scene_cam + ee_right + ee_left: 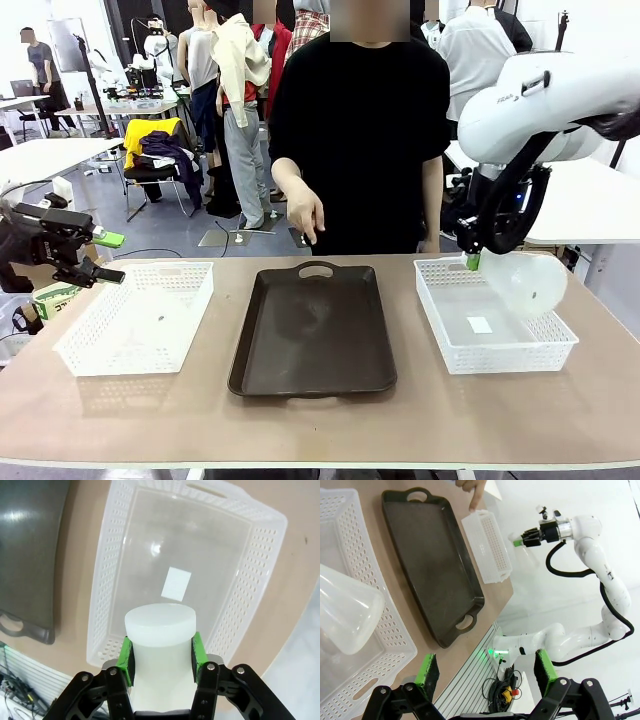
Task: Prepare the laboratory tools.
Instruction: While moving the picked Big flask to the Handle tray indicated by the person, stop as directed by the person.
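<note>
My right gripper [470, 258] is shut on the neck of a frosted-white conical flask [527, 284], which hangs tilted over the right white basket [448, 352]. In the right wrist view the flask's neck [160, 630] sits between the green pads [127, 661] above that basket's rim [100, 605]. A second flask [345, 615] lies on its side in the left white basket [395, 645], seen from the left wrist. My left gripper [97, 256] is open and holds nothing, beyond the table's left edge beside the left basket [75, 352].
A dark brown tray [312, 330] with a handle hole lies in the middle of the table between the two baskets. A person in a black shirt stands at the far side, one hand [305, 215] hanging over the table's far edge.
</note>
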Available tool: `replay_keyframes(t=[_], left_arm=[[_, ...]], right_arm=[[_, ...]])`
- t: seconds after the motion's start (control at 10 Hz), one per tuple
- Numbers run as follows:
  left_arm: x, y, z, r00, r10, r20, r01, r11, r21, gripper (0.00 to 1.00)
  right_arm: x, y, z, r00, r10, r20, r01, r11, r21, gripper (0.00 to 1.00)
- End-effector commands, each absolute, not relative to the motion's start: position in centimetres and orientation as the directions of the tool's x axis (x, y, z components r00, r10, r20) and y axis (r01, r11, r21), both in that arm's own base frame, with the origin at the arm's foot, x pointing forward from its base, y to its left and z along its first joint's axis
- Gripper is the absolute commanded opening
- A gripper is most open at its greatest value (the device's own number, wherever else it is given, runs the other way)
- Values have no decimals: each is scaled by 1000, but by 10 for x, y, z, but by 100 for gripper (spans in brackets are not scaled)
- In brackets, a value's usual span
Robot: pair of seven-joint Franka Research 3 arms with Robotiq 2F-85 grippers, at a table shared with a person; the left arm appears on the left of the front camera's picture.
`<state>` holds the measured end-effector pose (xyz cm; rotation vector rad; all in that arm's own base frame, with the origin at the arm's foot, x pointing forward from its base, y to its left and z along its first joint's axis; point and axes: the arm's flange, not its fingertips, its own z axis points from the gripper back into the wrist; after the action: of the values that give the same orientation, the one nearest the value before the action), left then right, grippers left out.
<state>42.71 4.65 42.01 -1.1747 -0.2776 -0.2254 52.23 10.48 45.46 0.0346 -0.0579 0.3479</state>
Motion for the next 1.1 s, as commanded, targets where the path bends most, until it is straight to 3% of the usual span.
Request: replay_keyframes(t=[0.0,0.8,1.0], left_arm=[[427,47,422,942,-25,335,321,366,-874,100],[427,47,422,942,-25,335,321,366,-874,100],[427,47,422,942,-25,335,321,366,-874,100]], right_arm=[[535,104,446,941,336,52,-337,941,31,0],[533,103,443,941,336,47,-337,941,31,0],[526,138,470,938,338,78,-344,934,95,0]])
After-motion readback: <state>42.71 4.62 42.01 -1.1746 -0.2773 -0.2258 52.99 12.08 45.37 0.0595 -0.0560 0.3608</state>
